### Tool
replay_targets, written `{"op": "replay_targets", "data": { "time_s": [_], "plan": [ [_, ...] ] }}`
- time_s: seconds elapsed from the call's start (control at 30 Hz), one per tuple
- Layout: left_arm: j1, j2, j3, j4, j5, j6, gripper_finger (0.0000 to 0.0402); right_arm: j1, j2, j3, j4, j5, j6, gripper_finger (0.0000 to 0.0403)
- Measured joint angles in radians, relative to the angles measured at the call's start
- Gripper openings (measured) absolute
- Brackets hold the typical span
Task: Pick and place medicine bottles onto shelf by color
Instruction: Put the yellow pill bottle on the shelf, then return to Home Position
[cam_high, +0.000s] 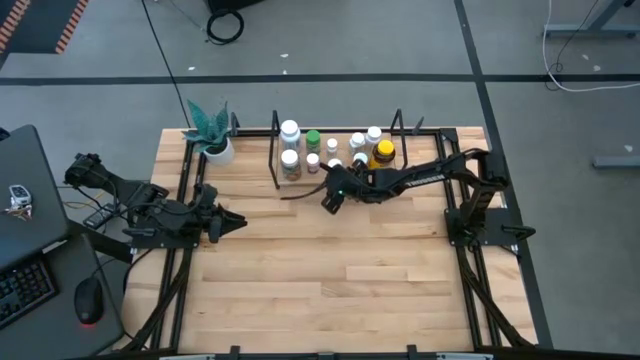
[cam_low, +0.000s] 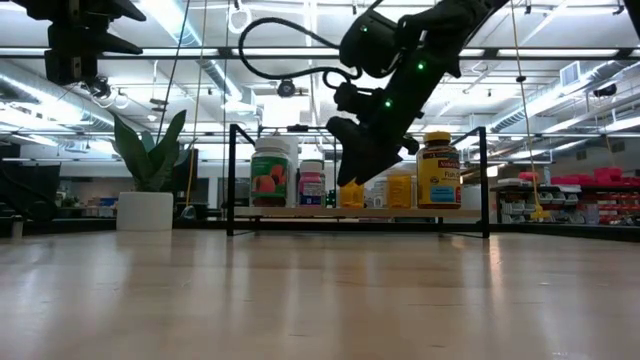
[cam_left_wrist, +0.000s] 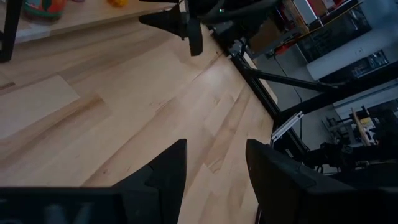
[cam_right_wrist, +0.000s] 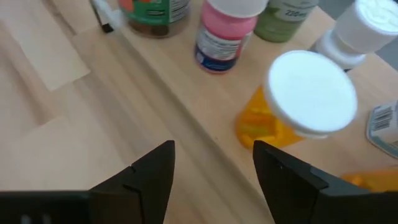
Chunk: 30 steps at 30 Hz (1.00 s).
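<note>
Pale wood covers the bench (cam_high: 330, 270), and at its far edge the shelf (cam_high: 272, 150) of black rods holds the medicine bottles (cam_high: 290, 132) in rows. Just in front of it the right tool (cam_high: 331, 199) hangs with fingers spread, gripping nothing, near an orange bottle (cam_right_wrist: 268, 127) with a white cap. On the left the left tool (cam_high: 232, 222) waits, fingers apart, empty.

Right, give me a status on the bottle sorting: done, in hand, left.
Done: every medicine bottle in view stands on the shelf; none shows on the bare table.

In hand: nothing. The right gripper hangs open and empty just in front of the shelf, by an orange bottle. The left gripper waits open at the table's left.

Left: whether the colour grouping is right cannot be judged.
</note>
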Motion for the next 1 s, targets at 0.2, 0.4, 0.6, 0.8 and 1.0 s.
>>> {"op": "replay_targets", "data": {
  "time_s": [0.2,0.4,0.6,0.8,1.0],
  "plan": [
    [0.0,0.0,0.0,0.0,0.0,0.0,0.0172,-0.037,0.0,0.0,0.003,0.001,-0.002,0.0223],
    [0.0,0.0,0.0,0.001,-0.002,-0.001,0.0172,-0.074,0.0,-0.001,0.036,0.003,-0.001,0.0223],
    [0.0,0.0,0.0,0.002,-0.001,-0.002,0.0172,-0.099,0.0,-0.001,0.032,-0.003,0.046,0.0222],
    [0.0,0.0,0.0,0.002,0.005,-0.015,0.0172,-0.088,-0.017,-0.001,-0.054,-0.091,0.093,0.0222],
    [0.0,-0.015,0.0,0.021,-0.031,0.006,0.0172,-0.035,-0.12,-0.001,-0.108,-0.107,0.096,0.0213]
  ]
}}
